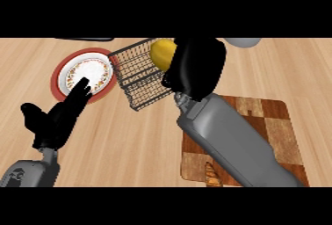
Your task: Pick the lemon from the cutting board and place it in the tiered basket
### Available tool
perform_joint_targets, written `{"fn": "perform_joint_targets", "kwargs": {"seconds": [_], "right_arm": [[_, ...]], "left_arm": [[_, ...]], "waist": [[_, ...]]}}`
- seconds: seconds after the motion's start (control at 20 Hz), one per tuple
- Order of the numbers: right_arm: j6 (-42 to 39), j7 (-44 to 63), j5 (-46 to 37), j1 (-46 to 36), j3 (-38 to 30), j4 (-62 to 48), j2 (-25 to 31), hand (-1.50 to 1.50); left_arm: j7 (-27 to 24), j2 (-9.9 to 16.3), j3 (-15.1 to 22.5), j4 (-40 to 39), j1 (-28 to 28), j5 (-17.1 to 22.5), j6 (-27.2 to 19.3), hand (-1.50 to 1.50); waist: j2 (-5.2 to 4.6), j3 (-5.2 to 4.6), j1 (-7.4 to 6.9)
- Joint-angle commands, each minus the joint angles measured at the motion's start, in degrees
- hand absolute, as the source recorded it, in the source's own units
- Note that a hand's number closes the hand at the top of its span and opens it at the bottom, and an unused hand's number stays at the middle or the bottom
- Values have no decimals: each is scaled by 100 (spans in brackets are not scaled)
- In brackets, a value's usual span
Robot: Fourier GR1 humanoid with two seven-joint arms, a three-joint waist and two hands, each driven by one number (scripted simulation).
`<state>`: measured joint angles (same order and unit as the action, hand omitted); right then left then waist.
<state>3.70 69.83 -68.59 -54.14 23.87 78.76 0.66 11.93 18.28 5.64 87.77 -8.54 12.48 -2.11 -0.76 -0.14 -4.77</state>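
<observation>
Lemon [163,53]: yellow, held off the cutting board, over the wire tiered basket [139,79], partly hidden by the hand carrying it
Right hand [194,66]: black, fingers curled round the lemon, forearm stretching back across the board
Step in hand, as judged: carrying finished or nearly so, placing under way
Next move calls for: lowering the lemon inside the basket's rim, then letting the fingers part
Cutting board [272,127]: chequered wood, low right on the surface [136,140]
Plate [88,72]: red-rimmed, just left of the basket
Left hand [62,116]: resting low left, fingers straight and apart
</observation>
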Motion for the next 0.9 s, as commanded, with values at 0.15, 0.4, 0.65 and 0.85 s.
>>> {"fn": "perform_joint_targets", "kwargs": {"seconds": [0.15, 0.4, 0.65, 0.85], "right_arm": [[1022, 1220, 159, -611, 99, -1362, -63, 150], [1388, 956, 150, -948, -64, -2170, -63, 150], [2377, 687, -460, -979, -387, -2415, -63, 150], [2467, 699, -213, -1268, -336, -2978, -63, -150]], "left_arm": [[-15, -125, 0, -188, -204, -105, -99, 0], [-131, 52, -87, 23, 137, -42, 99, 0], [-217, -78, -22, -26, 204, -75, 67, 0], [107, 12, -121, -30, -165, 0, 95, 0]], "waist": [[-15, 2, 61], [3, 6, 34], [-23, 9, 65], [-40, 8, -22]]}}
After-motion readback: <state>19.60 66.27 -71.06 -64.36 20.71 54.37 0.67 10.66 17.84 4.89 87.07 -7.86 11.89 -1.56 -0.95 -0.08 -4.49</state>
